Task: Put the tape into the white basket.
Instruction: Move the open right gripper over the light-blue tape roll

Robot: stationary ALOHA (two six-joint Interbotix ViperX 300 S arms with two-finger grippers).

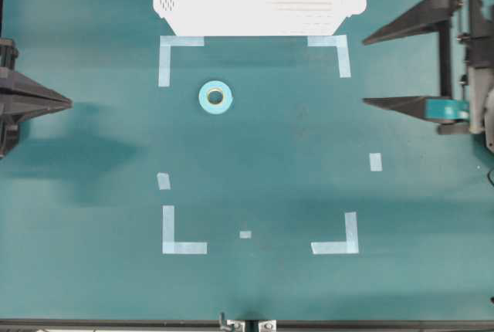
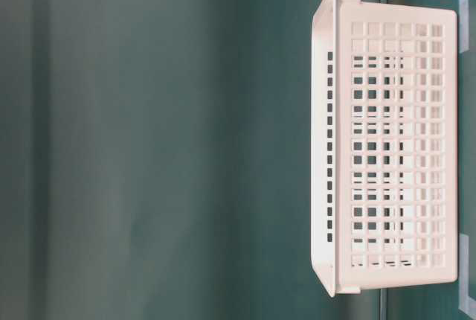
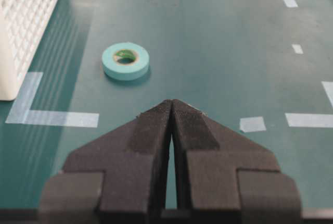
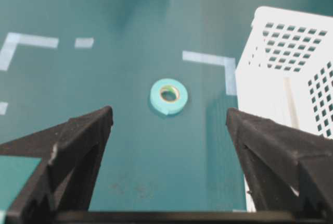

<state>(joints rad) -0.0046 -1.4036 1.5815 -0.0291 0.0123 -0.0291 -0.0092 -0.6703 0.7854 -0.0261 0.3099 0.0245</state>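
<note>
The tape (image 1: 216,97) is a small teal roll lying flat on the green table, a little in front of the white basket (image 1: 174,8). It also shows in the left wrist view as the tape (image 3: 125,60) and in the right wrist view as the tape (image 4: 168,96). My right gripper (image 1: 364,71) stands wide open at the right side, well away from the roll, with nothing between its fingers. My left gripper (image 1: 69,103) is shut at the far left edge, its tips together and empty. The basket (image 4: 270,94) sits right of the roll in the right wrist view.
Pale tape corner marks (image 1: 179,46) and small strips (image 1: 375,162) lie flat on the table around the roll. The basket (image 2: 394,141) stands at the table's back edge. The table's front rim (image 1: 247,322) runs along the bottom.
</note>
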